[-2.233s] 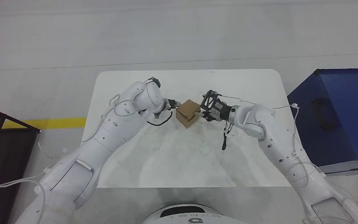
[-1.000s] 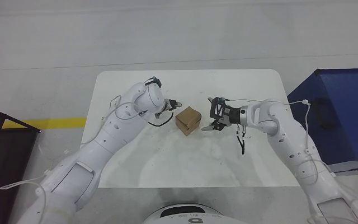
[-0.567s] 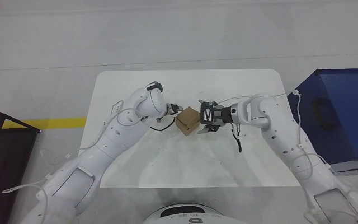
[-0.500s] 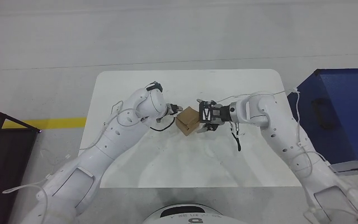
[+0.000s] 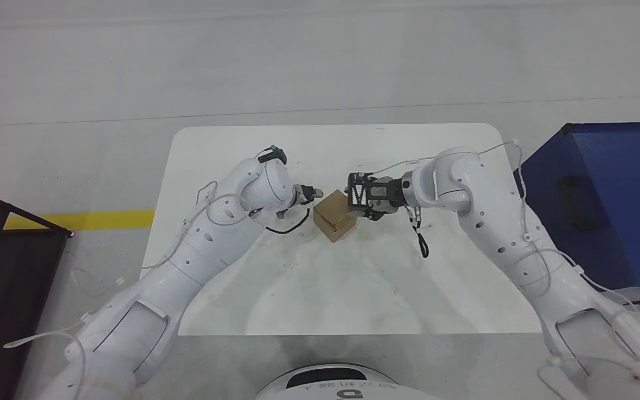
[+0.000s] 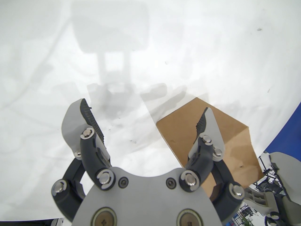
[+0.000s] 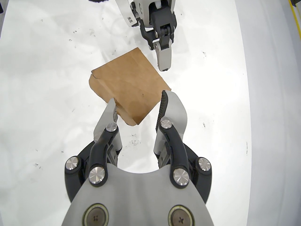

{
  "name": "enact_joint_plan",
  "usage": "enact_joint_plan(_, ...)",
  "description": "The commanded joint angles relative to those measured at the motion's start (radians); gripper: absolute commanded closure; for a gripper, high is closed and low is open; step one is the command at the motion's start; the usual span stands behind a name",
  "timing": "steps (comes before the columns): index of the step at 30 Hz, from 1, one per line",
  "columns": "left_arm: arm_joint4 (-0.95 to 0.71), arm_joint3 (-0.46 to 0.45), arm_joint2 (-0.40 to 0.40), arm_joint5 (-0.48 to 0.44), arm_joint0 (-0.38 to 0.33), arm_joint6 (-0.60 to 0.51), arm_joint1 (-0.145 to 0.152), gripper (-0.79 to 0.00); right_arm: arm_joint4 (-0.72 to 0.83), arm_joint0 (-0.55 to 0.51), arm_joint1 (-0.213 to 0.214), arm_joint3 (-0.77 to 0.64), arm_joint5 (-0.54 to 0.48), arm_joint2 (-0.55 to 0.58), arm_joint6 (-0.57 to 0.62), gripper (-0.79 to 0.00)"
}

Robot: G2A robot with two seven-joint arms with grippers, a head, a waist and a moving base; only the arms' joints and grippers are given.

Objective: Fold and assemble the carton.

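One brown carton (image 5: 334,214) sits near the middle of the one white bench (image 5: 430,280), with two pincers, one at each side of it. From above the carton reads as a small box turned cornerwise to the bench's edges. In the right wrist view the carton (image 7: 128,88) shows a plain flat top face and an untucked flap with rounded corners, with a small notch at one corner seam. The right pincer (image 7: 139,97) stands with its two fingers spread to a middling width, and the carton's near corner lies between them. One finger overlaps the carton's edge, but whether either pad presses the cardboard cannot be told. From above, this right pincer (image 5: 352,195) meets the carton on the side towards the right arm. The left pincer (image 5: 309,194) is just beside the opposite side. Its own wrist view shows the left pincer (image 6: 145,106) spread wide and holding nothing, with bare bench and part of the carton between its two fingers. There one finger stands in front of the carton (image 6: 235,147). The right wrist view shows the left pincer (image 7: 164,68) edge-on, its tip close to the carton's far edge, with a thin strip of bench between them. One blue bin (image 5: 590,210) stands on the floor beside the bench, on the right arm's side.
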Motion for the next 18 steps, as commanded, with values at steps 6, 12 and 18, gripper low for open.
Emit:
enact_joint_plan(6,-0.001,0.004,0.006,-0.005,-0.006,-0.005,-0.005,-0.785,-0.002,0.013,-0.004,-0.006,-0.005,-0.026,0.034,-0.459)
enact_joint_plan(12,0.002,0.017,0.013,-0.01,-0.01,-0.005,-0.01,-0.785,-0.014,0.015,-0.006,-0.016,0.003,-0.046,0.053,-0.545)
enact_joint_plan(18,0.004,0.021,0.016,-0.011,-0.013,-0.005,-0.015,-0.785,-0.014,0.022,-0.008,-0.018,0.003,-0.053,0.047,-0.511)
